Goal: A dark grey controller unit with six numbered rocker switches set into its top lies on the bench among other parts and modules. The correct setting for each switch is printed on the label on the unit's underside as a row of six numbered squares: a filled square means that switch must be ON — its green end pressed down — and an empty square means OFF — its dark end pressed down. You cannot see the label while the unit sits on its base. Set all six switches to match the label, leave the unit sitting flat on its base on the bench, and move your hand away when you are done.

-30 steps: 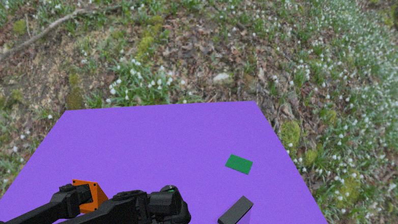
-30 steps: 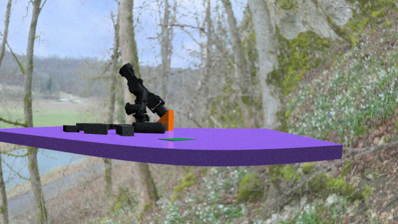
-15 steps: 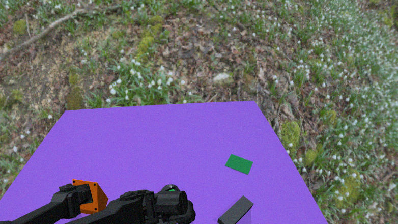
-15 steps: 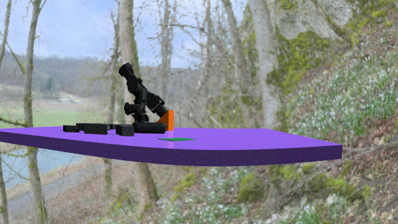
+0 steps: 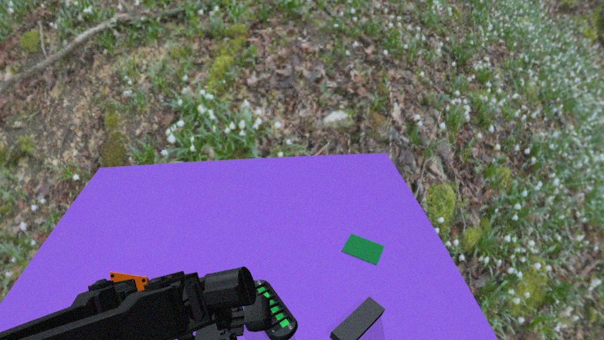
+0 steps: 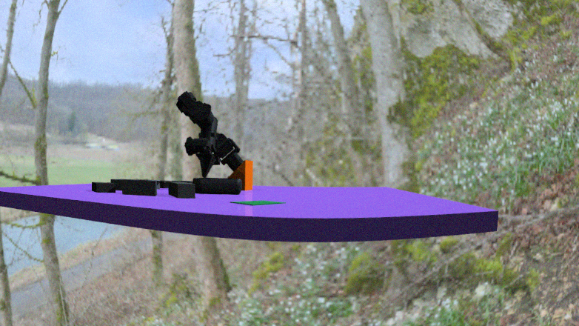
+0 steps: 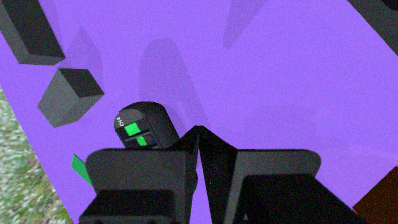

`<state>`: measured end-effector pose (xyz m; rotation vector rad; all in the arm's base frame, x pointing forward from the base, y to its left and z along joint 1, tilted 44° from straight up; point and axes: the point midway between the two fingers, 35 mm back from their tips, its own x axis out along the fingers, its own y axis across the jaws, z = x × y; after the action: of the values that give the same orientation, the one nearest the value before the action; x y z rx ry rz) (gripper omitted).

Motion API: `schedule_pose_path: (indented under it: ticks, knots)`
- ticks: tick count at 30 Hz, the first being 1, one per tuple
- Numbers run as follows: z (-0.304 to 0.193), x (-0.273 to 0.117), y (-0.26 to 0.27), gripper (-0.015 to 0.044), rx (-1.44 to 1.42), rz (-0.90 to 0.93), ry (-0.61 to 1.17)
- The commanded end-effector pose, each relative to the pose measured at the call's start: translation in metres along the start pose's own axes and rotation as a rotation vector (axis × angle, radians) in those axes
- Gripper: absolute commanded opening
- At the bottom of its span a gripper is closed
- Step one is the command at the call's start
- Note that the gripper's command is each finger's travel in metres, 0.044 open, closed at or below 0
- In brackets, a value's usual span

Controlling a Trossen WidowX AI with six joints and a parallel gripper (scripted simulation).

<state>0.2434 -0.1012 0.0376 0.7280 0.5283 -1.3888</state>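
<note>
The dark grey controller unit sits on its base on the purple bench. Several green rocker ends show along its top in the top view. Only two green patches show in the wrist view, where my fingers hide the rest. Which end of each switch is down is not clear. The underside label is hidden. My gripper is shut and empty, pointing down. Its tips are close to the unit's top in the exterior view; contact cannot be told. The arm hides part of the unit in the top view.
A flat green plate lies beyond the unit. Dark blocks stand to one side. An orange bracket stands near the arm.
</note>
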Motion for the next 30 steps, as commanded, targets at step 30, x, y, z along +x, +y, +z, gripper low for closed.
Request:
schedule_pose_path:
  ticks: [30]
  knots:
    - [0.011,0.009,0.037,0.0000,-0.364,0.000,0.104]
